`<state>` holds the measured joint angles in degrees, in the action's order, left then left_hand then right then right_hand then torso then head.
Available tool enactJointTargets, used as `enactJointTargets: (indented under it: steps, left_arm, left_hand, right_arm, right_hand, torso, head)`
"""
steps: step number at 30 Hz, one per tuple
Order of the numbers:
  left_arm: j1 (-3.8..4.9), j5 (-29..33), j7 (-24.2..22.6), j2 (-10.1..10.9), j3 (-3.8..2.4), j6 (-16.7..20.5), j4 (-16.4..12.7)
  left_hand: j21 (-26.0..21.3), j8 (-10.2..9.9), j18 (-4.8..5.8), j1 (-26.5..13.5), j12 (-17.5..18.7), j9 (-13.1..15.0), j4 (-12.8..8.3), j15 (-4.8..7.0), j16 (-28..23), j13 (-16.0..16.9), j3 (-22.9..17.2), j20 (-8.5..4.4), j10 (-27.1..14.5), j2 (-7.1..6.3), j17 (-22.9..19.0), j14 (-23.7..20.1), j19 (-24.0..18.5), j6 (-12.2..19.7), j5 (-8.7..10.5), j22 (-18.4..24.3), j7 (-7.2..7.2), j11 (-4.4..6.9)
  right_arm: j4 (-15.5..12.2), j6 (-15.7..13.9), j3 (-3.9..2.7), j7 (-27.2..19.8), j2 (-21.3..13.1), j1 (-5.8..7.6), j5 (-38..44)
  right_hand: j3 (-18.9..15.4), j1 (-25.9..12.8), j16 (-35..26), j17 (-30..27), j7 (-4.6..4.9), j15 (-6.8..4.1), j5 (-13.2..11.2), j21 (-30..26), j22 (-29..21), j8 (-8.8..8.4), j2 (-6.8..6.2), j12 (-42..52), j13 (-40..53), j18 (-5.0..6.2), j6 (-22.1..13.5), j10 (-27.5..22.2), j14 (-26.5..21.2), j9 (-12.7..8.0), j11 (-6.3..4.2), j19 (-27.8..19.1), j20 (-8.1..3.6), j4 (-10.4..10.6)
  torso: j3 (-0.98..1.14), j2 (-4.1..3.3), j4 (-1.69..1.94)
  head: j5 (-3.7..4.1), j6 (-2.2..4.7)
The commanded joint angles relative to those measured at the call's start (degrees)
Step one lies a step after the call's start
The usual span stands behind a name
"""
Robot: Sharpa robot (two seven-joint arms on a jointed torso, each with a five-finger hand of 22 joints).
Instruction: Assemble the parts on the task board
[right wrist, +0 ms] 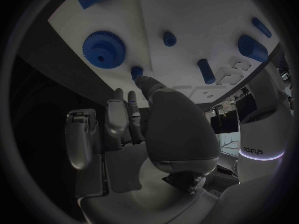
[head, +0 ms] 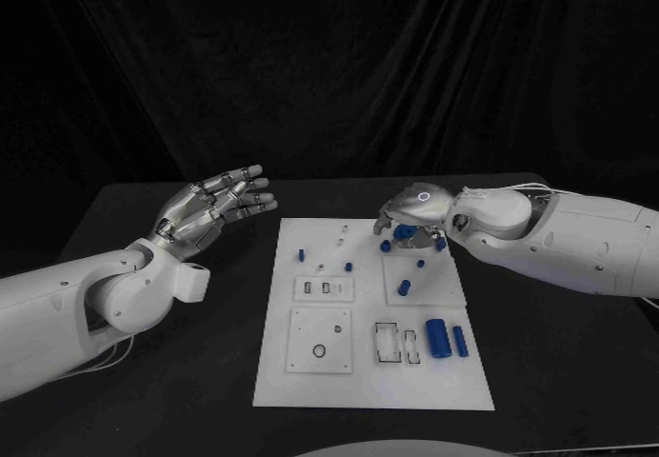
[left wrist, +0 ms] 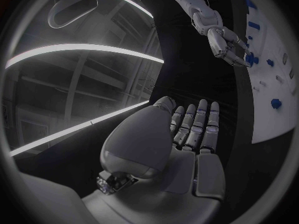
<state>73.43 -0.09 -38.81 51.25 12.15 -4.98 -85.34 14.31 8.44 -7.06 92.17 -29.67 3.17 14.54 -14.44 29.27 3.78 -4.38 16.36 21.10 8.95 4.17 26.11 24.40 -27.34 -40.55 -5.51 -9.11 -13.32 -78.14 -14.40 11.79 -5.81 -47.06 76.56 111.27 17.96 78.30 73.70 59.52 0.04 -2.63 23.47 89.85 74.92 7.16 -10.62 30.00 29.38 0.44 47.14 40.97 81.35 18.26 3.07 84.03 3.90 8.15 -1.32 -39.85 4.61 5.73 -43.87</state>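
The white task board (head: 360,381) lies mid-table with several blue parts on it. A blue gear (head: 406,231) sits at its far right, and my right hand (head: 412,211) hovers over it, fingers pointing down. In the right wrist view the gear (right wrist: 104,46) lies flat on the board (right wrist: 199,15), clear of the fingers. The right hand's (right wrist: 149,129) thumb tip meets a small blue peg (right wrist: 136,72) beside the gear, and nothing is gripped. My left hand (head: 217,205) is raised left of the board's far corner, palm open and fingers (left wrist: 196,122) straight.
A large blue cylinder (head: 437,338) and a thinner one (head: 460,341) lie at the board's near right beside rectangular cutouts (head: 391,343). Small pegs (head: 406,284) dot the middle. Black table (head: 165,400) surrounds the board.
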Motion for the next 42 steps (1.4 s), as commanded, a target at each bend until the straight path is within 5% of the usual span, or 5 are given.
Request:
enactJointTargets:
  steps: [1, 23, 42]
  left_arm:
    - [0.17, 0.1, -2.1, -0.2, -0.06, -1.1, 0.0]
    - [0.15, 0.1, -1.4, -0.6, -0.05, -1.9, 0.7]
    - [0.11, 0.1, -0.2, -1.1, -0.05, -2.8, 1.3]
  left_hand:
    - [-0.3, 0.0, 0.98, 0.3, 0.1, 0.1, 0.0, -0.04, 0.0, -0.1, -0.6, 0.09, -0.6, -0.02, -0.1, -0.5, -0.4, -0.5, -0.27, 0.1, -2.3, -0.01]
    - [-0.3, 0.0, 1.04, 0.3, 0.2, 0.1, 0.1, -0.12, 0.0, -0.1, -0.8, 0.1, -0.7, 0.04, -0.1, -0.6, -0.5, -0.5, -0.24, 0.2, -2.32, 0.03]
    - [-0.4, 0.1, 1.13, 0.3, 0.2, 0.1, 0.1, -0.21, 0.1, 0.0, -1.2, 0.11, -0.8, 0.15, -0.1, -0.6, -0.7, -0.9, -0.22, 0.2, -2.3, 0.06]
  right_arm:
    - [0.3, 1.0, -0.03, -0.4, 0.2, -0.23, -0.8]
    - [3.2, -0.4, -0.03, -2.6, 1.7, -1.77, -1.2]
    - [6.2, -2.1, -0.03, -4.4, 3.4, -3.04, -3.5]
  right_hand:
    - [0.5, 0.0, -0.1, -0.2, 0.12, 0.36, 0.6, 0.2, 15.1, 0.29, 0.1, -0.3, -0.2, -0.44, 0.4, 0.5, -0.2, 0.2, -0.01, 6.0, 0.34, 0.0]
    - [2.2, -0.3, -0.3, -0.6, 1.32, 0.34, 1.2, 0.2, 15.1, 1.58, 0.25, -1.1, -1.4, -0.44, 2.0, 3.7, -0.4, 1.7, -0.11, 6.0, 0.35, -0.4]
    - [4.4, 0.7, -0.6, -1.3, 1.97, 0.07, 3.3, 0.2, 15.1, 4.91, 1.44, -2.7, -3.1, -0.44, 4.8, 6.6, -0.8, 5.9, -0.46, 6.0, 0.1, -2.3]
  torso:
    - [-0.07, 0.23, -0.01]
    - [-0.26, 0.81, 0.06]
    - [-0.39, 1.2, -0.06]
  head:
    - [-0.01, -0.27]
    - [-0.01, -1.03]
    - [-0.09, -1.5]
